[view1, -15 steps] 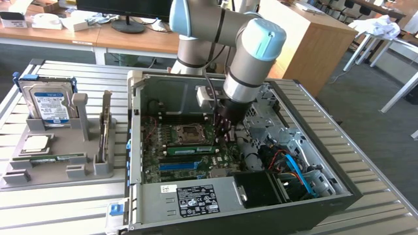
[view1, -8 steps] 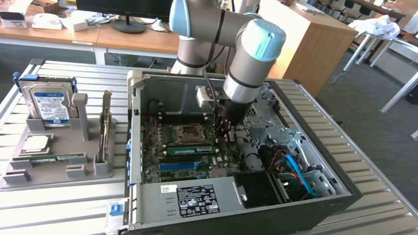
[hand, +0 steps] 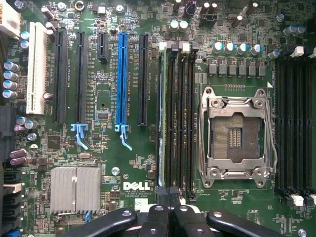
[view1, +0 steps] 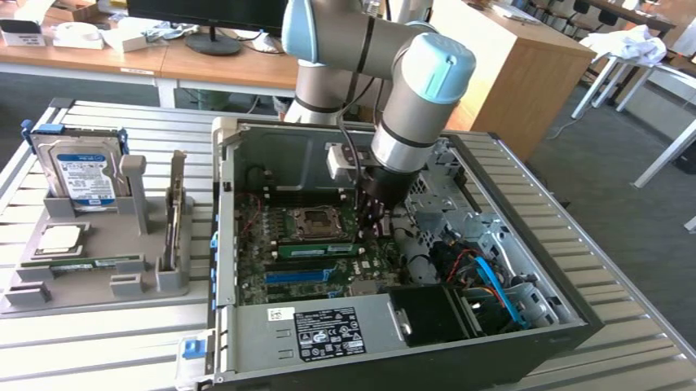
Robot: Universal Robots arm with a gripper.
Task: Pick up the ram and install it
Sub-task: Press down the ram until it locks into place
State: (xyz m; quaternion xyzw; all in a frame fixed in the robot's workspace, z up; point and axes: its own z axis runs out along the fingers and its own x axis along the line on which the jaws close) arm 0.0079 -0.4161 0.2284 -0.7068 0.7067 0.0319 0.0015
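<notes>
I see the pincer fully closed, its fingers together just above the end of the ram. The ram sits seated on edge in the outermost memory slot beside the empty processor socket, inside the open computer case. On the tabletop, the grey holder carries a hard drive, a processor chip and a second ram stick.

The exterior view looks down at an angle from beyond the open computer case, taking in the whole case and the arm above it. The wrist view looks straight down, close over the motherboard inside that case. Both share the empty processor socket.
</notes>
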